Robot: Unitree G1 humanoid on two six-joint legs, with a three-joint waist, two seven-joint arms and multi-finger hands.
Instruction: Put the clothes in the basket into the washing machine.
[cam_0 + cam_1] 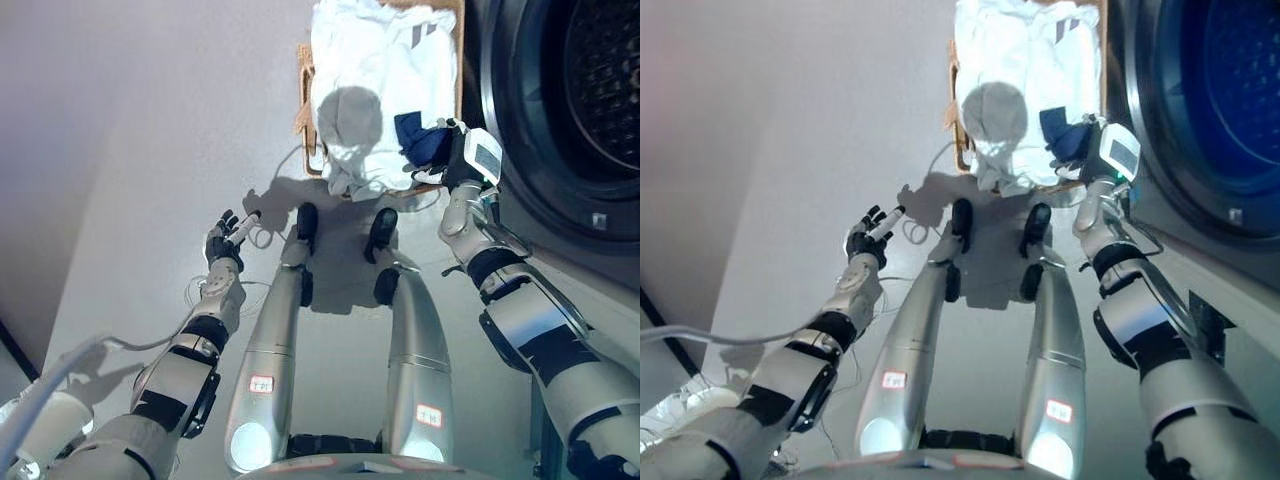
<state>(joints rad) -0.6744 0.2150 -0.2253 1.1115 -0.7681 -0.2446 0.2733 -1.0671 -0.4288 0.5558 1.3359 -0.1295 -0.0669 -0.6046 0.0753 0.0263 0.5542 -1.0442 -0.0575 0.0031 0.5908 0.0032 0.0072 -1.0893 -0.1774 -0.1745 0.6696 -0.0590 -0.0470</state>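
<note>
So: pickup step | right hand [447,160] down in wicker basket [304,90] at 12 o'clock, fingers hidden, can't tell grip | navy garment [420,137] beside white shirt [375,60] | left hand [226,240] fingers relaxed, idle | next: lift toward washer drum [600,80] at 2 o'clock

A: Where's the free room?
B: Pale floor [150,150] on the left is mostly bare from the wicker basket [303,95] out to the view's edge. Left hand [226,243] hangs there, fingers straight, thin cables on the floor beside it.
A: And the right?
B: Tight. Washing machine [560,215] stands just beside the basket, with almost no gap between them. Right hand [1087,135] sits at the basket's near right corner, against a dark blue garment [420,138].
A: Inside the basket?
B: White clothes [375,60] are heaped across it and spill over the near rim.
A: The drum?
B: Drum opening [605,80] shows dark, with nothing across it.
</note>
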